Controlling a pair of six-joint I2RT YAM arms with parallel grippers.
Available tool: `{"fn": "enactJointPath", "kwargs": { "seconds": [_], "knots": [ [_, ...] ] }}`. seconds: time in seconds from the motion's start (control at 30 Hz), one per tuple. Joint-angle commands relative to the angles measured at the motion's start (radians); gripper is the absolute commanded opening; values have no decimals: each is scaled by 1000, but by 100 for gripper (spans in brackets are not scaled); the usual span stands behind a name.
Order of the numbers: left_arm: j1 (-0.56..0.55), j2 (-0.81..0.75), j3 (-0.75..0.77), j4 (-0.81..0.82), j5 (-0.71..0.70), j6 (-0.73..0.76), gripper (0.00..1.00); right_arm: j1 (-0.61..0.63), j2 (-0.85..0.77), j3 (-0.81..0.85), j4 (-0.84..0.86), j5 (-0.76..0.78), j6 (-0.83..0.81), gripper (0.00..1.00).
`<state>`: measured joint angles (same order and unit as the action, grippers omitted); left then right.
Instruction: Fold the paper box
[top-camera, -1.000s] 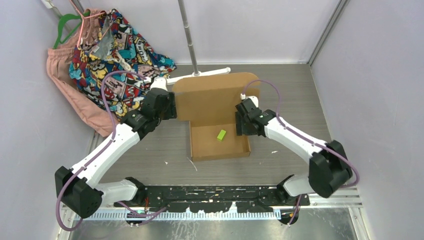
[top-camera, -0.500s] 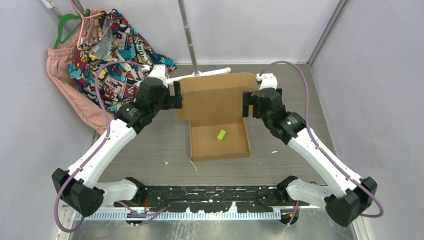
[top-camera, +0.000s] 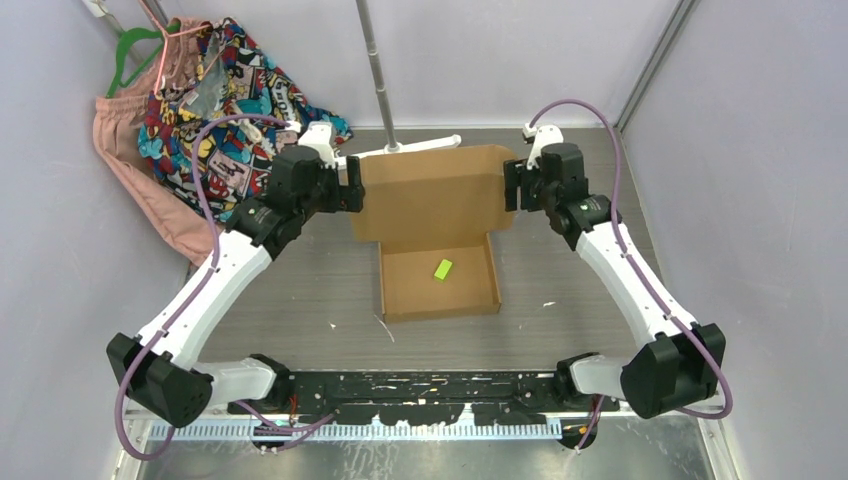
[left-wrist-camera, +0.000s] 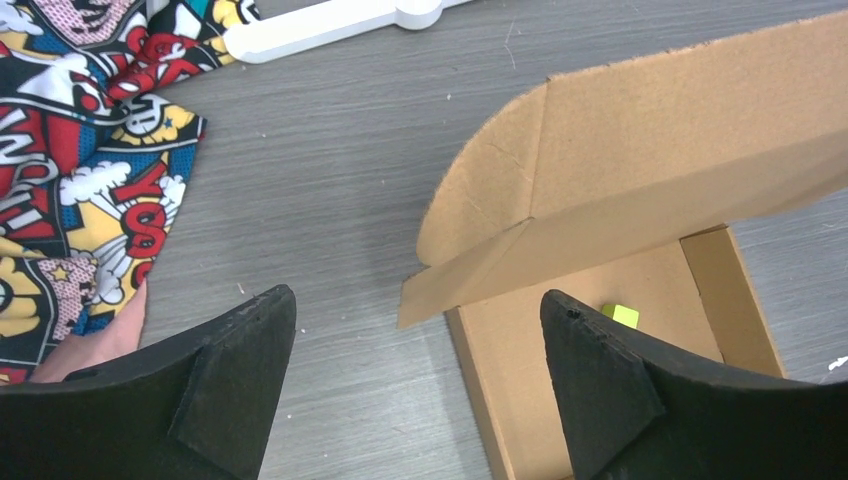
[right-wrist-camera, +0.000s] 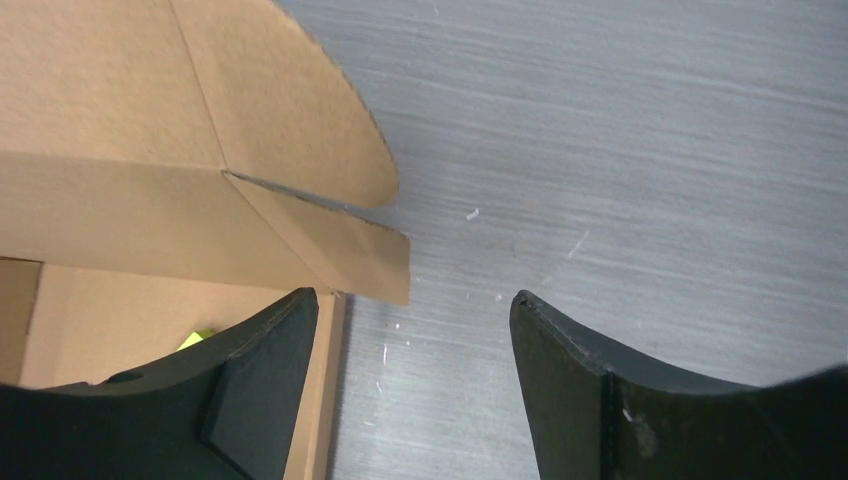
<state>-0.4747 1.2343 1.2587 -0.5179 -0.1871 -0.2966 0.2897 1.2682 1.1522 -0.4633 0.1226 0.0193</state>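
Patterned cloth (top-camera: 225, 110) lies at 10 o'clock on the surface (top-camera: 300, 285). Left claw (top-camera: 354, 188): jaws spread wide, gripping nothing, positioned just beside the 9 o'clock edge of the paper box (top-camera: 430, 195) lid. The box sits mid-surface, with the lid panel at 12 o'clock and the open tray at 6 o'clock containing a small green block (top-camera: 443, 268). Right claw (top-camera: 508, 188): jaws spread wide, gripping nothing, just beside the lid's 3 o'clock edge.

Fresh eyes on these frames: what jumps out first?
A plain brown corrugated cardboard box sits mid-table, lid lifted, with a small lime-green block in its open tray. The black left gripper and right gripper flank the lid's ends, jaws open. Bright comic-print fabric is heaped far left.
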Motion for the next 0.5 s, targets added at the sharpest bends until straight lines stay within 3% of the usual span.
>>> {"fn": "enactJointPath", "kwargs": {
  "seconds": [0.0,0.23,0.47],
  "knots": [
    [34,-11,48,19,52,41,90,-57,-39,22,146,-246,-90,75],
    [71,-14,17,40,160,84,85,-105,-12,8,190,-443,-132,73],
    [87,-35,-28,66,250,95,84,-113,20,7,204,-503,-137,70]
  ]
}}
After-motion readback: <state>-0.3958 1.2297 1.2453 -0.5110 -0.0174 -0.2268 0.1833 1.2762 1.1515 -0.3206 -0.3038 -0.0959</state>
